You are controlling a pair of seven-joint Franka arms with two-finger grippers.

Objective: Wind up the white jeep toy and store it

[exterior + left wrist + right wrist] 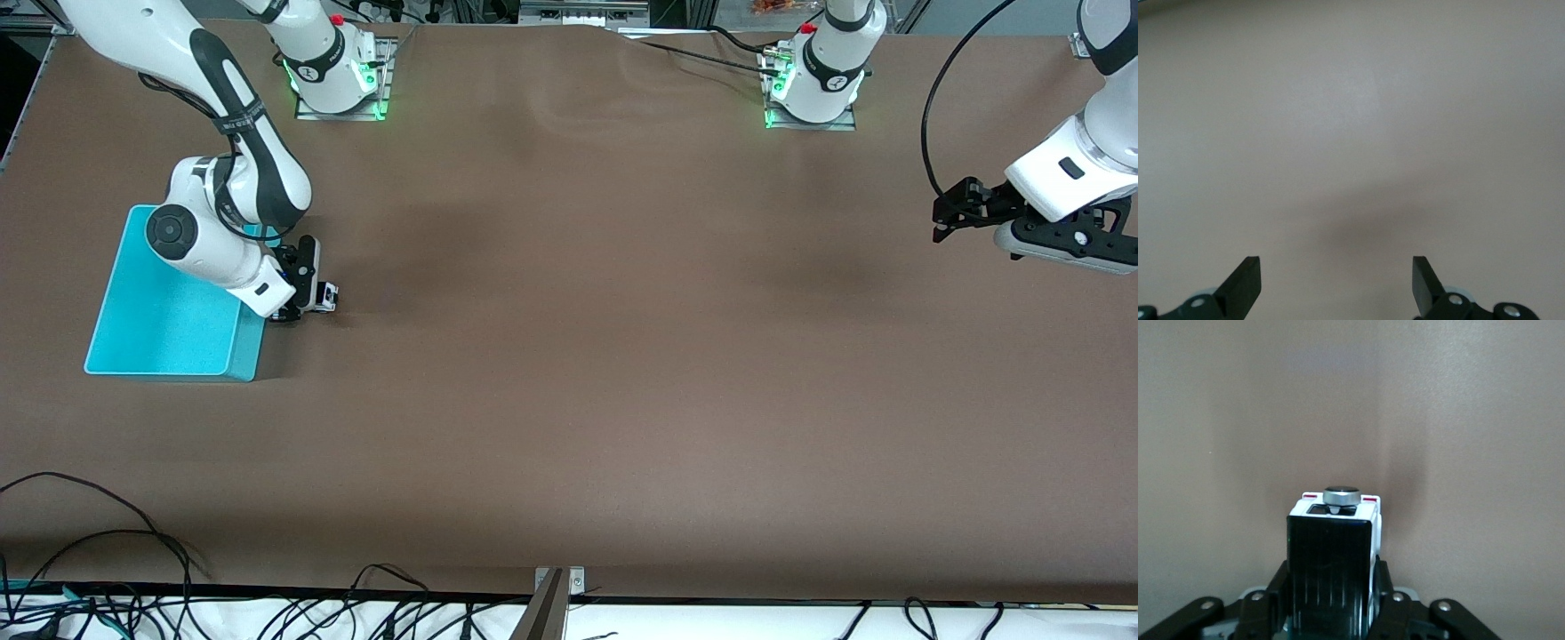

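White jeep toy (1337, 520) clamped by right gripper (307, 302) beside turquoise bin (169, 311), left gripper (1337, 283) waiting, spread wide, no legible writing

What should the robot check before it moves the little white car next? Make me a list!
1. Right hand shut on the white car: ok.
2. Car sits straight between the fingers: ok in the right wrist view.
3. Car lifted off the table: cannot tell.
4. Blue bin right beside the car, with room inside: ok.
5. Left hand open, waiting up at its own end of the table: ok.
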